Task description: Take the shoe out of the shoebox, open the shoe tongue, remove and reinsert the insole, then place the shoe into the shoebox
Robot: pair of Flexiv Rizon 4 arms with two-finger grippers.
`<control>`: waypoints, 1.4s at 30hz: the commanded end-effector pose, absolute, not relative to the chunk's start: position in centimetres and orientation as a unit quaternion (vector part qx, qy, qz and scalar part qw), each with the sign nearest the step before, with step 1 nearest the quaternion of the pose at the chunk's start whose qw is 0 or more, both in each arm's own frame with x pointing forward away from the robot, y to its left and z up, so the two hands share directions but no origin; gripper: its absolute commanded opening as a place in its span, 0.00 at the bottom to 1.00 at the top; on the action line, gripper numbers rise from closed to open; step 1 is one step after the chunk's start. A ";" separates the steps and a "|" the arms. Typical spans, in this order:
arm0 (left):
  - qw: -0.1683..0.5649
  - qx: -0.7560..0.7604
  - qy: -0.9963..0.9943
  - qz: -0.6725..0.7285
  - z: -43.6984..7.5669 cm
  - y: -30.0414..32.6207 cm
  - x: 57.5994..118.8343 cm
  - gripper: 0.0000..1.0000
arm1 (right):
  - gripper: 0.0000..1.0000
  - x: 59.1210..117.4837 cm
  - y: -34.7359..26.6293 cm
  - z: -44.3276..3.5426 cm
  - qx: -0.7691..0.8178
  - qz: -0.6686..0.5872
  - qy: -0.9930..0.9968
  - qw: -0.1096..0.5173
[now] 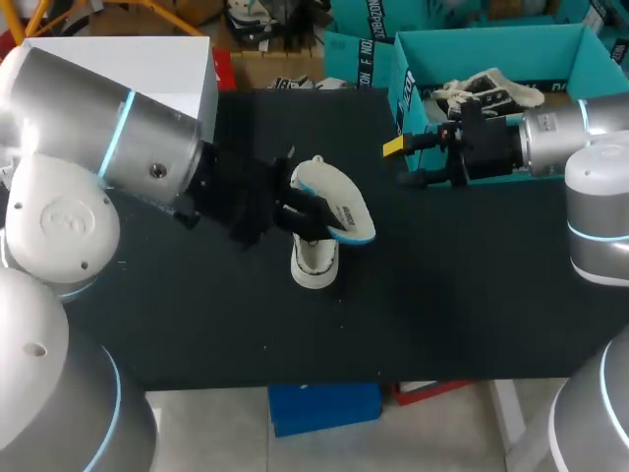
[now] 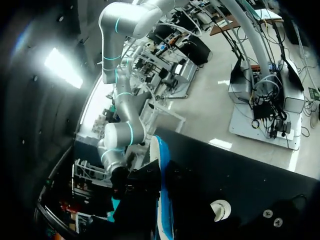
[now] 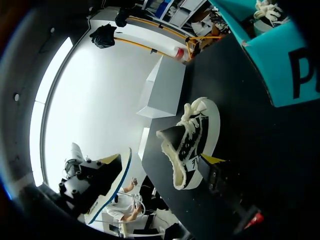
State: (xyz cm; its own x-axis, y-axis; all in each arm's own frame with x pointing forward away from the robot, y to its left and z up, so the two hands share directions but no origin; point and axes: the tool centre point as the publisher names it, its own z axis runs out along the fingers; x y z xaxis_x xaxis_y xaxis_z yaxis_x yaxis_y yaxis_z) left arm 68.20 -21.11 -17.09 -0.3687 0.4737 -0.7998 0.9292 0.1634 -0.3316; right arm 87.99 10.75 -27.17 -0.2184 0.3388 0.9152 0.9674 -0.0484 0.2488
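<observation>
Insole [image 1: 339, 197] pinched in left gripper [image 1: 311, 214], held tilted just above shoe [image 1: 314, 264]; right gripper [image 1: 403, 164] wide, empty, beside shoebox [image 1: 511, 44].

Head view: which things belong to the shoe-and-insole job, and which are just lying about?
In the job:
black-and-white shoe standing on the table
white, blue-edged insole, held by the left gripper
teal cardboard shoebox
right gripper, open

Lying about:
white box at the far corner
second, white-laced shoe inside the shoebox
</observation>
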 end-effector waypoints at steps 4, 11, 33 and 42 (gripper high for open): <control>0.365 0.458 0.715 -0.381 -20.8 -20.4 63.3 0.00 | 1.00 88.0 10.9 -27.2 -0.536 -0.488 -0.609 0.322; 0.417 0.468 0.679 -0.382 -23.9 -18.9 62.7 0.00 | 1.00 88.0 10.9 -27.2 -0.536 -0.488 -0.609 0.322; 0.484 0.516 0.593 -0.385 -26.5 -17.8 67.2 0.00 | 1.00 88.0 10.9 -27.2 -0.536 -0.488 -0.609 0.322; 0.480 0.511 0.601 -0.383 -26.9 -17.8 67.8 0.00 | 1.00 88.0 10.9 -27.2 -0.536 -0.488 -0.609 0.322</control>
